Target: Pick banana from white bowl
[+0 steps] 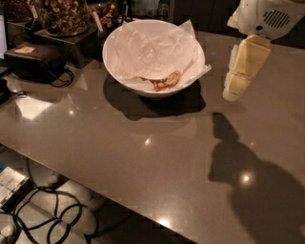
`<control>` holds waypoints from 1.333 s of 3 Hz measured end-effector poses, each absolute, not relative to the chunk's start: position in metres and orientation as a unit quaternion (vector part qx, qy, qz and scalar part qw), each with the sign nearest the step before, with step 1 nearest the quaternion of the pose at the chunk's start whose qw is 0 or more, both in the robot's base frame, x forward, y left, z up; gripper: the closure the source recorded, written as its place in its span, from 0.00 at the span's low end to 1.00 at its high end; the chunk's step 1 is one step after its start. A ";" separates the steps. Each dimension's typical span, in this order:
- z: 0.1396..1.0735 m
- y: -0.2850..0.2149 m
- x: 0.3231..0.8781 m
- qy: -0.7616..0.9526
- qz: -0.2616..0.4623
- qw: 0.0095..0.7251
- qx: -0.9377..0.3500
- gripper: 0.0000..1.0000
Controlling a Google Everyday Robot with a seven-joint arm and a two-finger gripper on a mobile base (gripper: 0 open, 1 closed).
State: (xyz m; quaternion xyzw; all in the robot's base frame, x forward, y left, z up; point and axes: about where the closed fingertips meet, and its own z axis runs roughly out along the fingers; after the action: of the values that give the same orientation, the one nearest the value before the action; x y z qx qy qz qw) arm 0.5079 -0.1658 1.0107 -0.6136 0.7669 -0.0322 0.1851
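The white bowl (113,64) stands at the back middle of the grey countertop, lined with crumpled white paper (155,50). The banana (165,81), brown-mottled, lies in the bowl's near side, partly under the paper. My gripper (233,93) hangs above the counter to the right of the bowl, pointing down, apart from the bowl and holding nothing that I can see. Its shadow falls on the counter below it.
Glass jars of nuts (62,14) stand behind the bowl at the back left. A dark case with a cable (35,62) lies left of the bowl. The counter's near edge (119,200) runs diagonally, with cables on the floor (47,214) below it.
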 end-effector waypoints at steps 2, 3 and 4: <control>1.016 -0.146 0.522 0.749 -0.045 0.192 -0.633 0.00; 1.021 -0.133 0.531 0.727 -0.052 0.209 -0.652 0.00; 1.026 -0.119 0.543 0.707 -0.050 0.217 -0.671 0.00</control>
State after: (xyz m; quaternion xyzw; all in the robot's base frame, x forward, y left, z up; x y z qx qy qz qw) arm 0.5435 -0.1185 1.0258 -0.6710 0.7074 -0.0496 0.2167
